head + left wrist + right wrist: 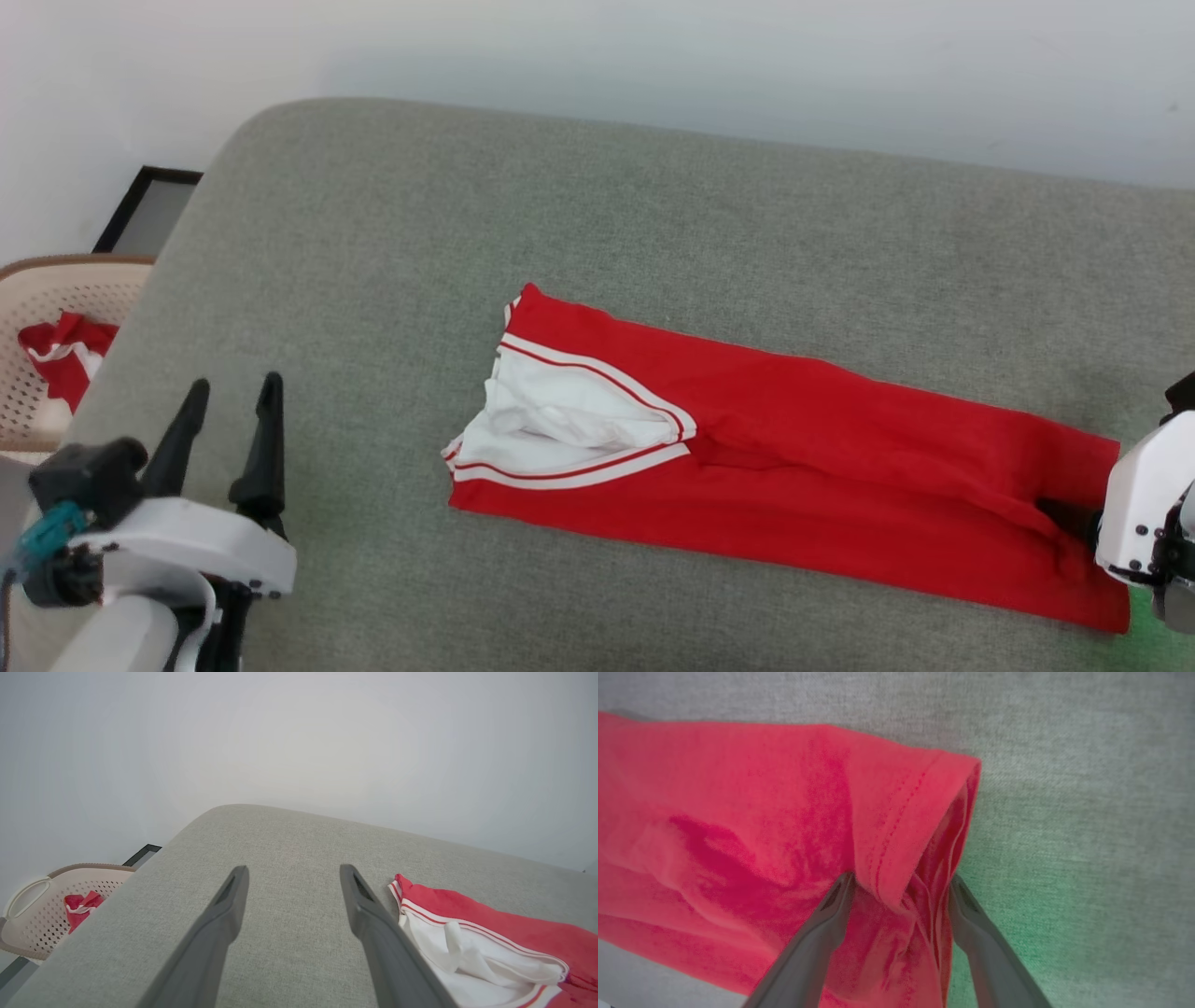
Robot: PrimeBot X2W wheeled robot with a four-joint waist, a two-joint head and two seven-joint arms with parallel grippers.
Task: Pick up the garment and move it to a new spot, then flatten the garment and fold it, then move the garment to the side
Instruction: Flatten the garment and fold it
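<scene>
So the garment (840, 448) is lying on the grey padded bench (467, 187) as a long red strip, looks like it's already been folded in lengthwise, with one white sleeve and its striped trim sitting on top at the robot's left end. I'd say we're mid-fold, and the crosswise fold comes next. The right gripper (901, 879) is down at the hem end with its two fingers spread wide, straddling a bunched-up bit of the hem, but nothing's pinched yet. The left gripper (233, 383) is wide open too, holding nothing, hovering over bare bench well off to the left of the sleeve end. My guess for the next move: the right one needs to close on all the hem layers, not just the top one, then lift and carry that end over toward the sleeve. There's also a pale basket (56, 280) off the bench's left edge with a red cloth (61, 359) in it.
</scene>
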